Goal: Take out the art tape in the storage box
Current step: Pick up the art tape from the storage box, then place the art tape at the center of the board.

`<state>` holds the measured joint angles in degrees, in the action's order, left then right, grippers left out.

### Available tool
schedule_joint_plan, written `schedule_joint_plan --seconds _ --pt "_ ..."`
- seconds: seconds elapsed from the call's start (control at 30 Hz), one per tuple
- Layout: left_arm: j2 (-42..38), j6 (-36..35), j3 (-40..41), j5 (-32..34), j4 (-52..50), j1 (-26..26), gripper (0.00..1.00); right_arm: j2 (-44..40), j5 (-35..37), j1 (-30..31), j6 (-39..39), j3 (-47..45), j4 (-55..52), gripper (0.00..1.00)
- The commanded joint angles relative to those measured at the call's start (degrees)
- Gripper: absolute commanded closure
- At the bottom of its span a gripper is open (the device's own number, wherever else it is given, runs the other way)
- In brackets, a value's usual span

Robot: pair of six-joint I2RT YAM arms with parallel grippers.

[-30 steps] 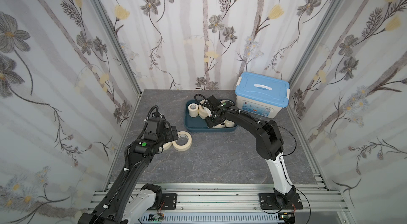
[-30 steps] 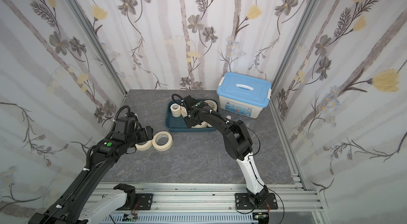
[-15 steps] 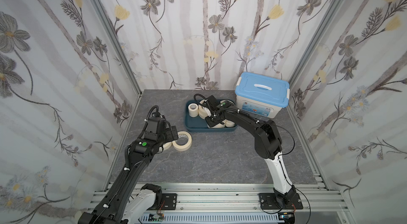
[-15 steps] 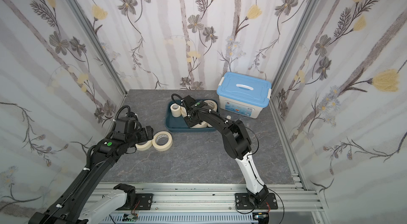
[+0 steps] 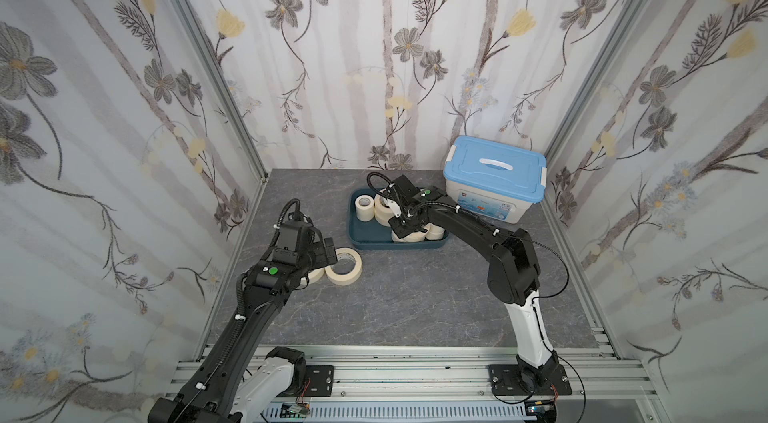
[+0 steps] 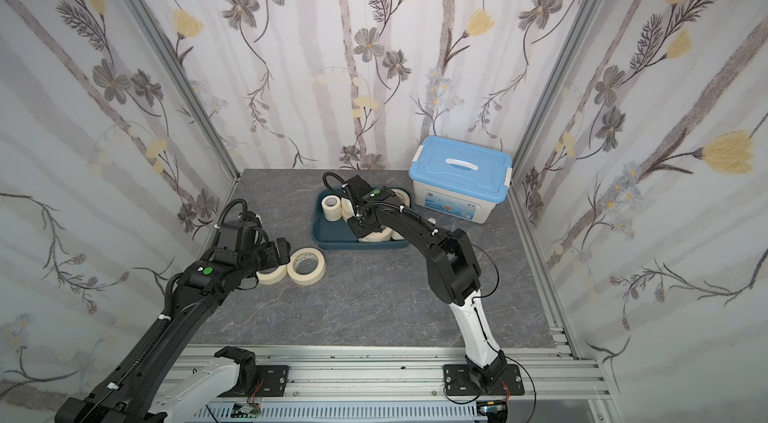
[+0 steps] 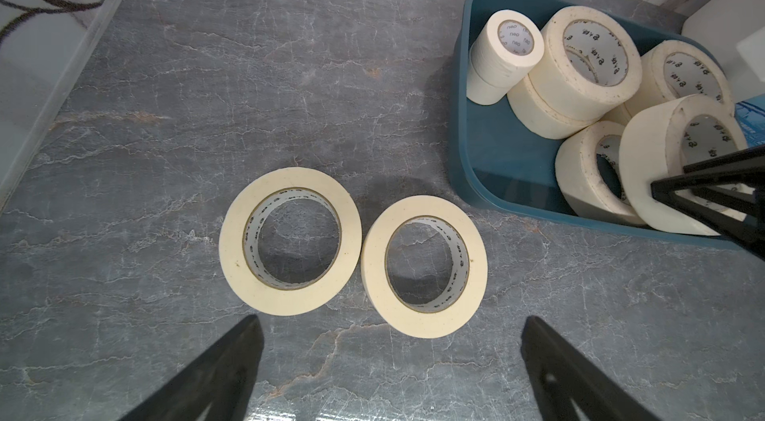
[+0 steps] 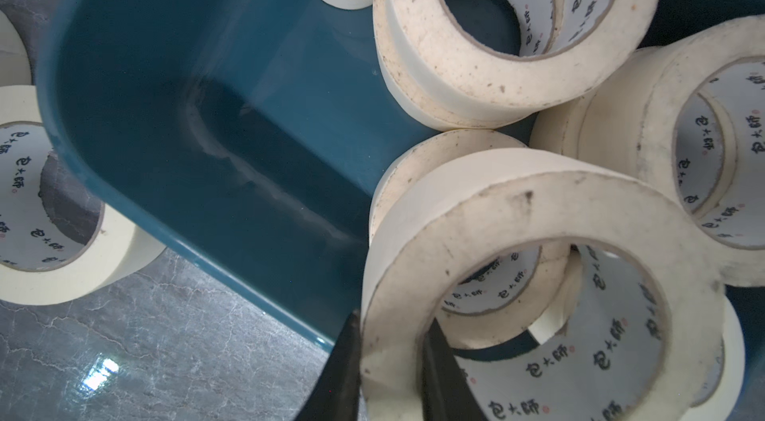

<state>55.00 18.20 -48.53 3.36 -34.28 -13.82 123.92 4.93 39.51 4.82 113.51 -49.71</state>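
The storage box [image 5: 356, 239] is a dark teal tray holding several cream rolls of art tape [image 7: 588, 54]. My right gripper [image 8: 391, 340] is shut on the wall of a large roll [image 8: 538, 208] at the tray's near side. One finger is outside the ring and the other inside. That roll is tilted and leans on another roll. In both top views this gripper [image 5: 405, 227] reaches down into the tray [image 6: 322, 236]. Two large rolls [image 7: 289, 252] [image 7: 423, 266] lie flat on the table left of the tray. My left gripper [image 7: 389, 319] hangs open just short of them, holding nothing.
A white tub with a light-blue handled lid [image 5: 492, 175] stands to the right of the tray, against the back right corner. Flowered walls close in the table on three sides. A metal rail [image 5: 395, 371] runs along the front edge.
The right gripper has closed onto the wall of the large roll in the tray. The left arm and the two rolls on the table have not moved.
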Motion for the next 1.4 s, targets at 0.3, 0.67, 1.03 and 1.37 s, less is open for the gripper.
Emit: schedule_joint_plan --seconds 0.3,0.67,1.03,1.37 --pt "0.12 -0.73 -0.68 0.58 0.97 0.03 0.0 -6.81 1.05 2.51 1.92 0.6 -6.31 0.77" --pt "-0.33 -0.7 -0.55 1.94 1.15 0.64 0.0 -8.79 -1.27 9.49 4.16 0.05 -10.76 0.78" --pt "-0.51 -0.44 -0.4 3.31 0.93 0.99 0.0 -5.43 -4.49 16.59 6.51 -2.19 -11.22 0.78" --pt "-0.69 -0.37 -0.25 3.78 0.71 0.97 0.0 -0.86 -4.49 18.37 5.64 -2.03 -11.02 0.78"
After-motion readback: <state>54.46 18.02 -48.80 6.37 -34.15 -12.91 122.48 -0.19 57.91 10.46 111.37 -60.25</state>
